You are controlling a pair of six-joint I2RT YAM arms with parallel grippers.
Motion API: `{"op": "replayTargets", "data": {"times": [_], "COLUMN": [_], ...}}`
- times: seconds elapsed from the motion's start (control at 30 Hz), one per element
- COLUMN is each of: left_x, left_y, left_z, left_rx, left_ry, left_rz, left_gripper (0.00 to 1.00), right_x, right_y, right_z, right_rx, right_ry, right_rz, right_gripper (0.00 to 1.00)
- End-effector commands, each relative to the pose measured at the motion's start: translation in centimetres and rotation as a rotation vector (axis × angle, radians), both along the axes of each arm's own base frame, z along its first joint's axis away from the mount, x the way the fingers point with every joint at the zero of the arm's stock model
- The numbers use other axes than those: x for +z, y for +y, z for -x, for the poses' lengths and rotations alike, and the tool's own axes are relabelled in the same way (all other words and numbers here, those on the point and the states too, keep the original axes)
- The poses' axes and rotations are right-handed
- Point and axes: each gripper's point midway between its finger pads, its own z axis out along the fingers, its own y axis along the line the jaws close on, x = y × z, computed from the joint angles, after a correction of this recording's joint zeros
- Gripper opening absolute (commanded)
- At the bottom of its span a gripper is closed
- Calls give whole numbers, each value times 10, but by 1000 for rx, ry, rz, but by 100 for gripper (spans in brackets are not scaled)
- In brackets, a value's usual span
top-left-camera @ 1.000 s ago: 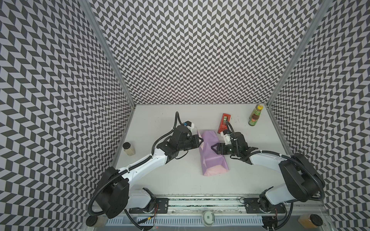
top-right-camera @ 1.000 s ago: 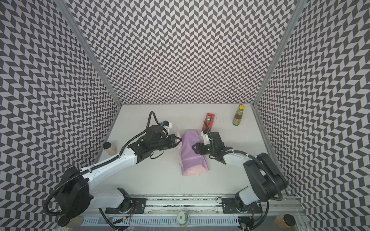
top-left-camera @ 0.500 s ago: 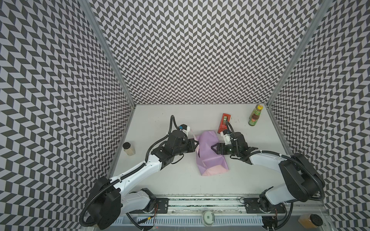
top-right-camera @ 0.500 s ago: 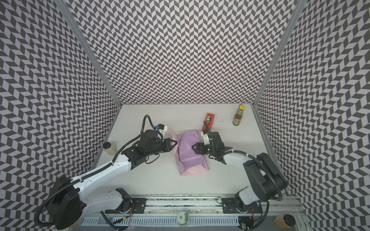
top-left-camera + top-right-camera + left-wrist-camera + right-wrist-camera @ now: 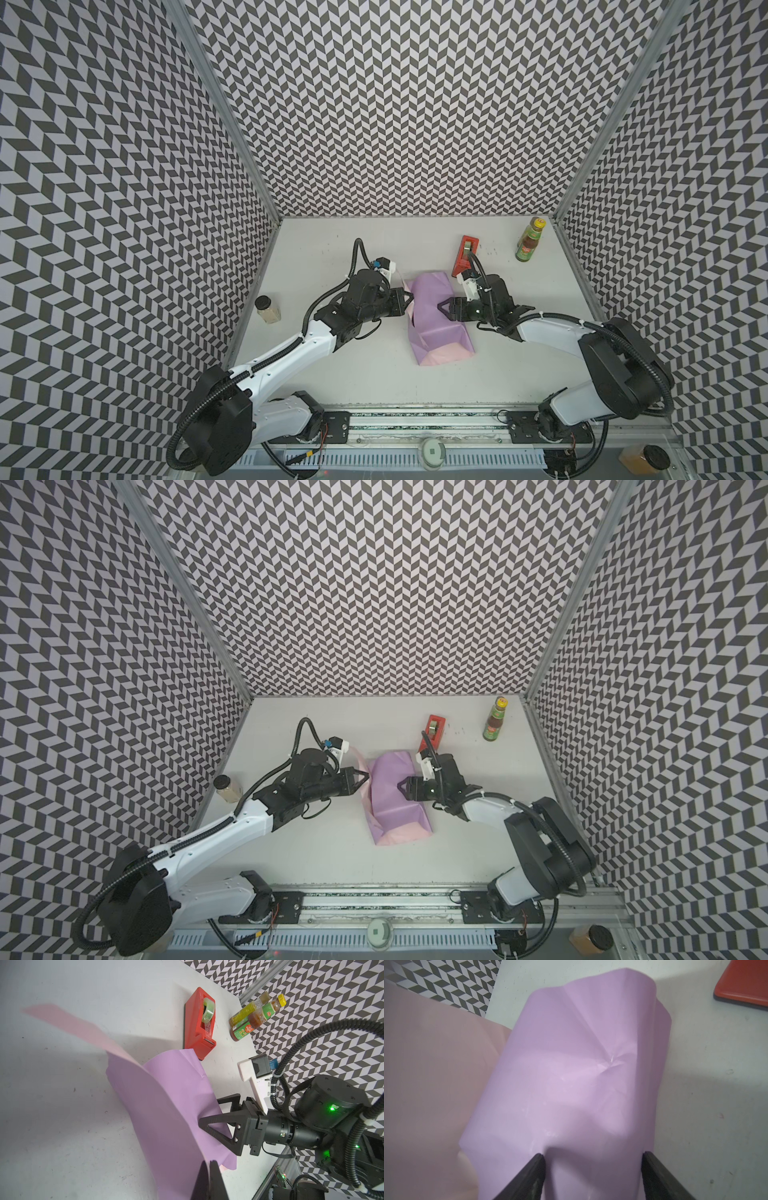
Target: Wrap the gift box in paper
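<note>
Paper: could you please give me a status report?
Left end effector shut on the paper edge. Right end effector astride the paper, grip unclear. Gift box hidden. Tape dispenser close by.

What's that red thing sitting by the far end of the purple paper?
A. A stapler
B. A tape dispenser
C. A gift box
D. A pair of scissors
B: the left wrist view shows the red tape dispenser with a roll of clear tape sitting in its cradle, right beside the far end of the paper.
</note>
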Motion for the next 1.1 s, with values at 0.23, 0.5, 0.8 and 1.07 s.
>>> {"op": "replayTargets", "data": {"times": [0.23, 0.5, 0.8, 1.07], "left_x": [17, 6, -16, -34], "left_y": [-45, -65, -81, -85], "left_z": [-6, -15, -19, -22], "left_rx": [-122, -148, -179, -181], "left_ry": [-28, 8, 42, 75], "left_rz": [31, 30, 5, -1], "left_gripper": [0, 0, 0, 1], "right_x": [-55, -52, -47, -44], "right_y": [-23, -22, -18, -17], "right_z": [35, 35, 34, 34], "right_rx": [-9, -9, 2, 6], "right_ry": [186, 180, 172, 166], "right_rz": [168, 163, 140, 132], "right_gripper": [71, 71, 72, 72]}}
